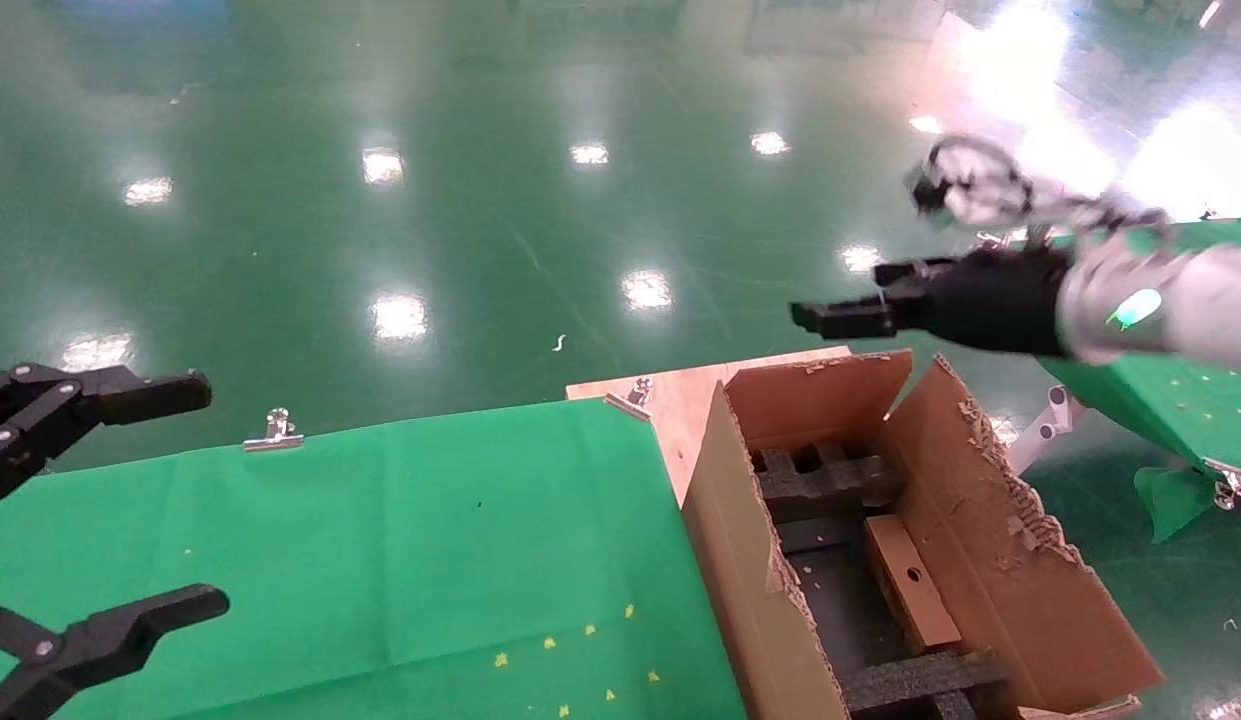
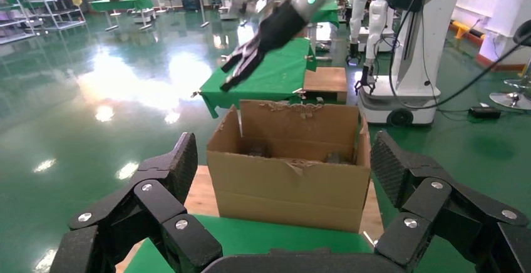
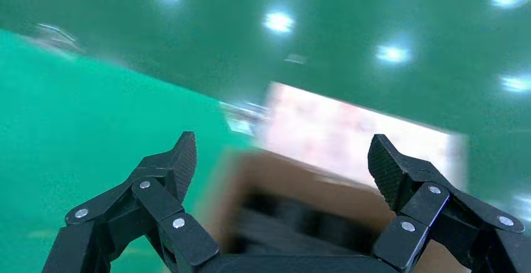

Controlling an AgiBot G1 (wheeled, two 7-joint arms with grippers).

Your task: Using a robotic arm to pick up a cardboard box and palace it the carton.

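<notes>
The large carton (image 1: 980, 520) with torn flaps stands to the right of the green table, with black foam inserts (image 1: 830, 480) inside. The small cardboard box (image 1: 910, 585), with its round hole up, lies inside the carton on the foam. My right gripper (image 1: 845, 297), on the white arm with the teal ring, hangs above the carton's far edge, open and empty. In the right wrist view the right gripper (image 3: 282, 166) has its fingers spread wide over the blurred carton (image 3: 275, 179). My left gripper (image 1: 202, 497) is parked open at the left, facing the carton (image 2: 288, 185).
A green-cloth table (image 1: 380, 550) held by metal clips (image 1: 275, 430) fills the front left. A wooden board (image 1: 680, 395) lies under the carton. A second green-covered table (image 1: 1180, 400) stands at the right. Glossy green floor lies beyond.
</notes>
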